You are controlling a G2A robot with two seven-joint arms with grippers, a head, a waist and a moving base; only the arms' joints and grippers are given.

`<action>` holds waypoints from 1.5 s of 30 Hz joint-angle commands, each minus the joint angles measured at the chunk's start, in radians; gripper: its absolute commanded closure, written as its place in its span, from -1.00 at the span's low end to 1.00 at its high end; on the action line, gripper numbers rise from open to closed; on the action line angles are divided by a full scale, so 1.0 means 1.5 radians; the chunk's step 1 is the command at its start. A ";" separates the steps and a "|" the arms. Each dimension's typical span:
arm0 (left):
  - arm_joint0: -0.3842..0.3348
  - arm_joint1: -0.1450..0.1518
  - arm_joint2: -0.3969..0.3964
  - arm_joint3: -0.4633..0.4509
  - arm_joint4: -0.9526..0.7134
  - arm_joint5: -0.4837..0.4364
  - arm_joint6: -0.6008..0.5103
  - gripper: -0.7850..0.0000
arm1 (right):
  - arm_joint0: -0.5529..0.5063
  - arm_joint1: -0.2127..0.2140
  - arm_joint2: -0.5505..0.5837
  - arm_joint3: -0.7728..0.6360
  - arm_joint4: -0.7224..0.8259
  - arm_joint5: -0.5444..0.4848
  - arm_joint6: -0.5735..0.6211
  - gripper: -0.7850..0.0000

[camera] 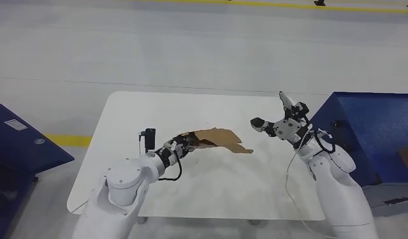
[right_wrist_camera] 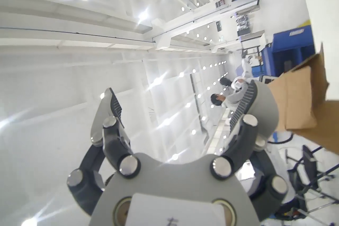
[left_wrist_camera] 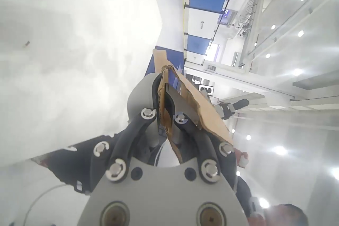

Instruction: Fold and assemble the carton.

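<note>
Top view: carton [camera: 220,139] gripped at one end, second gripper standing by.
The left gripper [camera: 185,143] is clamped on one edge of the flattened brown carton, which lies over the middle of the table [camera: 191,194]. The right gripper [camera: 269,110] is spread wide and holds nothing, near the carton's free end but apart from it. Recommended procedure: hold the left clamp firm, set the right gripper on a free flap close to a crease, close fully, then draw the panels apart slowly to avoid tearing.
</note>
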 commanded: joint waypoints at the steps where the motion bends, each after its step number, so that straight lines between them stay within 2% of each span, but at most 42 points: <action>1: -0.006 0.001 -0.016 0.008 -0.056 0.046 -0.032 1.00 | 0.001 0.005 0.022 0.007 0.006 0.021 0.041 -1.00; 3: -0.017 0.004 -0.028 0.016 -0.091 0.097 -0.068 1.00 | 0.000 0.012 0.039 0.016 -0.036 0.020 0.089 -1.00; 5: -0.027 0.006 -0.035 0.026 -0.119 0.134 -0.096 1.00 | -0.002 0.017 0.049 0.030 -0.035 0.039 0.147 -1.00; 9: -0.038 0.009 -0.037 0.047 -0.160 0.162 -0.122 1.00 | -0.001 0.023 0.045 0.048 -0.023 0.110 0.229 -1.00; 15: -0.052 0.010 -0.017 0.069 -0.183 0.165 -0.119 1.00 | -0.003 0.021 0.004 0.056 -0.001 0.144 0.258 -1.00; 23: -0.065 0.013 0.015 0.080 -0.187 0.163 -0.109 1.00 | -0.001 0.017 -0.036 0.055 0.023 0.140 0.249 -1.00; 26: -0.067 0.015 0.022 0.081 -0.191 0.165 -0.110 1.00 | 0.005 0.015 -0.045 0.059 0.026 0.135 0.238 -0.92; 28: -0.068 0.016 0.028 0.080 -0.195 0.168 -0.113 1.00 | 0.011 0.015 -0.048 0.064 0.033 0.134 0.231 -0.71; 30: -0.069 0.018 0.031 0.080 -0.196 0.170 -0.113 1.00 | 0.016 0.014 -0.047 0.070 0.041 0.132 0.224 -0.63; 32: -0.070 0.019 0.036 0.079 -0.196 0.173 -0.113 1.00 | 0.021 0.014 -0.046 0.074 0.047 0.131 0.219 -0.40; 45: -0.069 0.029 0.056 0.062 -0.201 0.166 -0.115 1.00 | 0.038 0.014 -0.089 0.101 0.033 0.181 0.217 -0.18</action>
